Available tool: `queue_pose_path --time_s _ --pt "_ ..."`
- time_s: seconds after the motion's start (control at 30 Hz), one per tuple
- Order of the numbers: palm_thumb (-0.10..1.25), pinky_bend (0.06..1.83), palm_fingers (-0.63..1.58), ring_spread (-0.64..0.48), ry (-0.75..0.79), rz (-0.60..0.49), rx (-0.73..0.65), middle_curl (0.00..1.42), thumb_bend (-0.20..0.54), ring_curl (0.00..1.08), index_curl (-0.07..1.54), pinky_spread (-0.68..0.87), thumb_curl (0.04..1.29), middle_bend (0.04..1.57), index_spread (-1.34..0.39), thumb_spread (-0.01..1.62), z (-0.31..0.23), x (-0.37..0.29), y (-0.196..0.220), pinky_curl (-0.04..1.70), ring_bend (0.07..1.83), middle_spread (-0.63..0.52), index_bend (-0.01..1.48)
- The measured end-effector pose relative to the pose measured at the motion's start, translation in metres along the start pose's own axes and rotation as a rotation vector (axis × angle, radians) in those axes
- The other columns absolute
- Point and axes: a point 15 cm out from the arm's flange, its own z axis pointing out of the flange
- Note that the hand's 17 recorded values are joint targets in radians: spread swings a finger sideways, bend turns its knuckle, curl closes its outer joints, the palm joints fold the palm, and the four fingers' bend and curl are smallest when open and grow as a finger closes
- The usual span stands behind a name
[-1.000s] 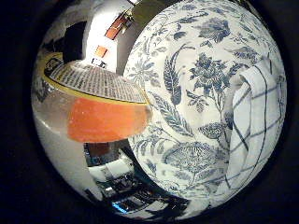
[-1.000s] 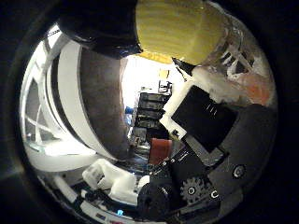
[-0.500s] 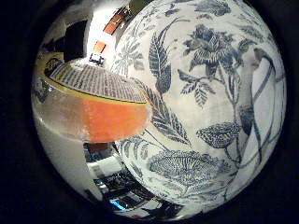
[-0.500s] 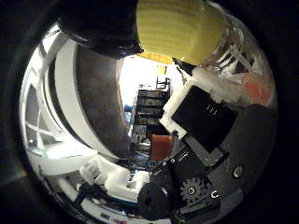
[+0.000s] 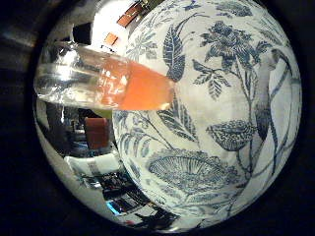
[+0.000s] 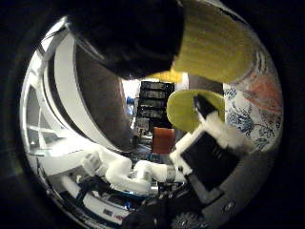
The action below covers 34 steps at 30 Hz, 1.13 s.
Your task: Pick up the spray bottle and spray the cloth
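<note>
The spray bottle is close against my palm. In the little finger side palm view its clear body (image 5: 94,79) with orange liquid lies across the picture over a blue-and-white floral cloth (image 5: 212,108). In the thumb side palm view its yellow spray head (image 6: 217,43) and yellow trigger (image 6: 187,108) show. My hand (image 6: 205,162) is curled round the bottle's top: a black fingertip (image 6: 129,38) lies over the yellow head and a white and black finger (image 6: 219,153) sits by the trigger.
The floral cloth covers the surface under the bottle and fills much of the little finger side palm view. Beyond its edge are room furniture and shelving (image 5: 103,167). The thumb side palm view shows a curved white and grey structure (image 6: 67,105).
The bottle has turned in the little finger side palm view; its label no longer shows. The black fingertip now covers more of the yellow head. The checked cloth seen 1.0 s ago is out of view.
</note>
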Motion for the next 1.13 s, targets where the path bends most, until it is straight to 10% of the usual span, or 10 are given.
queue_pose_path --time_s 0.4,1.13 --pt "0.72 0.53 0.03 0.08 0.026 -0.051 -0.009 0.41 -0.031 0.36 0.45 0.31 0.48 0.51 -0.27 1.00 -0.033 0.000 0.008 0.57 0.58 -0.02 0.21" --pt "0.79 0.47 0.20 0.15 0.114 -0.192 0.150 0.37 -0.023 0.28 0.30 0.39 0.46 0.37 -0.25 0.99 -0.151 -0.075 0.015 0.35 0.44 0.00 0.15"
